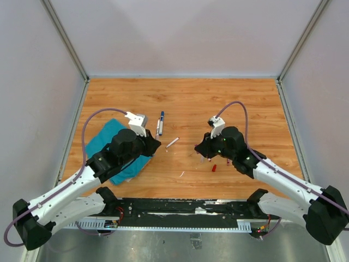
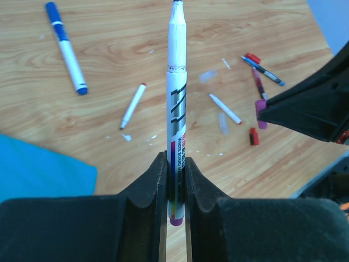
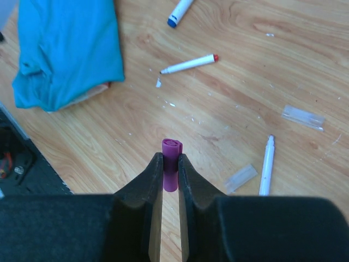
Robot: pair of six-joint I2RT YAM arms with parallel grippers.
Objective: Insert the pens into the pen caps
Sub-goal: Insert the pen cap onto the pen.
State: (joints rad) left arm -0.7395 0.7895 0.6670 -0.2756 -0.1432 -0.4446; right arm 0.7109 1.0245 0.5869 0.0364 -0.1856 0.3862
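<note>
You're sitting right at the mating step: your left gripper [image 2: 175, 164] is clamping a whiteboard marker [image 2: 176, 82] low on its barrel, and your right gripper [image 3: 170, 159] is pinching a purple cap [image 3: 172, 147] between its fingertips.

The marker is sticking straight out ahead of the left fingers, with the dark nib at the far end and the purple tail plug sitting just behind the pads. The cap is poking out a bit past the right fingertips, and its far end looks like the open mouth.

From the left wrist, the cap is hanging off to the right of the marker, well apart from it.

Next move, I reckon, is getting nib and cap mouth onto one line, then pushing them together. Any tilt is probably going to catch the rim. The barrel is looking white and clean, with black stripes and small print.
</note>
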